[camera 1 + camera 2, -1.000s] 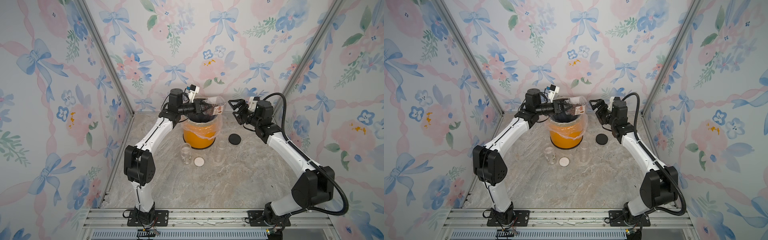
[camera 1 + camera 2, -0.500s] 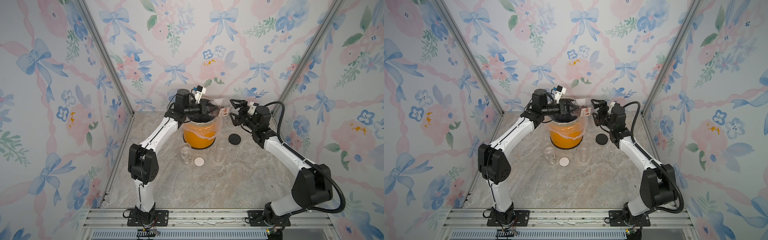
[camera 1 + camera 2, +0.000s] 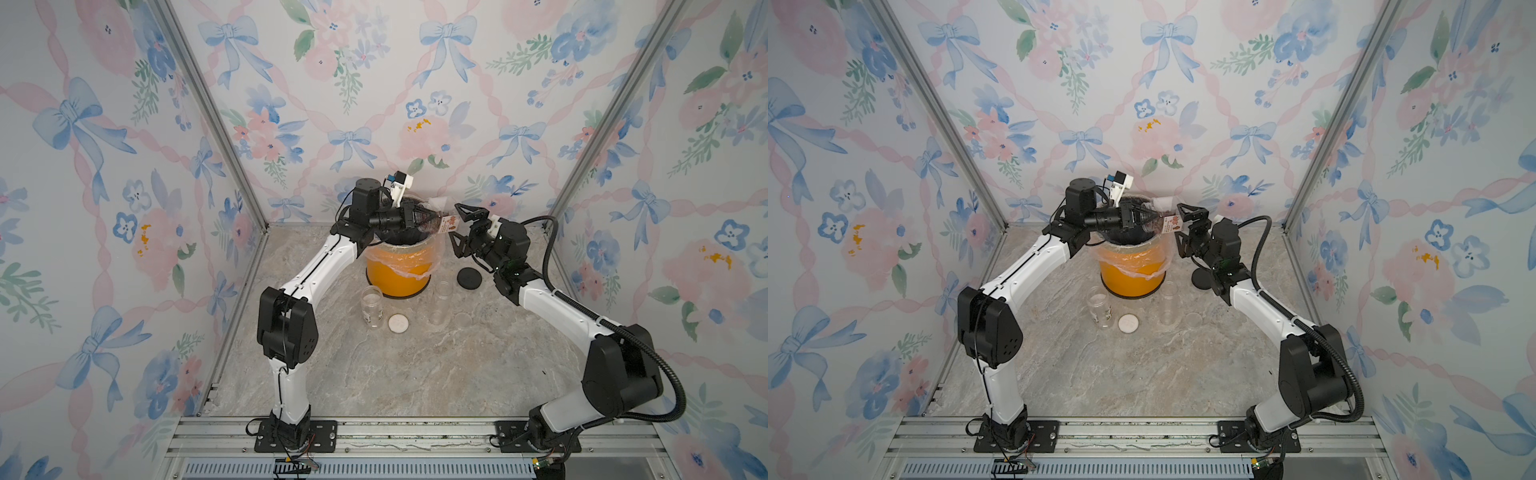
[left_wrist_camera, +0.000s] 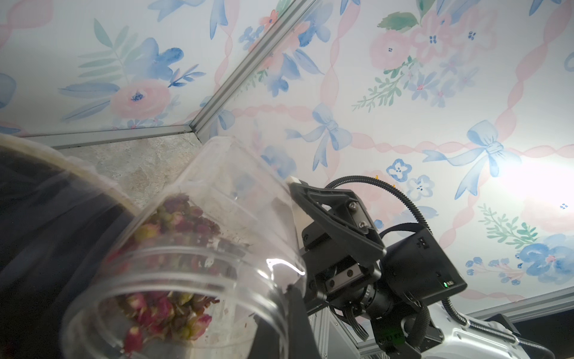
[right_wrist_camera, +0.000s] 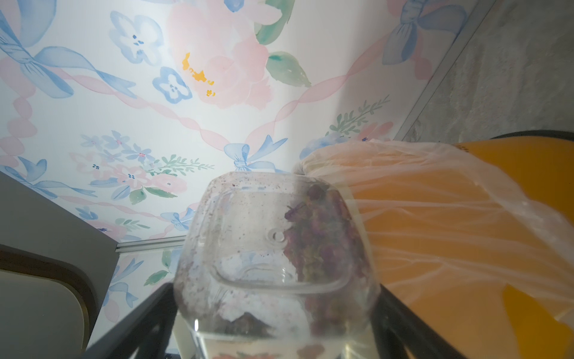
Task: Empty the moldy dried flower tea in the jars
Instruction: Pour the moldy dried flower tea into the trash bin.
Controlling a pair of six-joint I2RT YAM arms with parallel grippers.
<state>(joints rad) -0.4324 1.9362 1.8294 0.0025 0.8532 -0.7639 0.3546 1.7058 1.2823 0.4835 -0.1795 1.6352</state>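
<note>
Closer to the jar (image 3: 437,222) than a second ago, the right pincer (image 3: 455,222) is brought up to its base, jaws spread wide with the base between them; contact cannot be told. The jar is held at its mouth by the shut left pincer (image 3: 417,218), over the bin (image 3: 399,278) near the back edge of the table (image 3: 415,374), its long axis roughly level, running from pincer to pincer. Tea (image 4: 174,223) is left inside.
</note>
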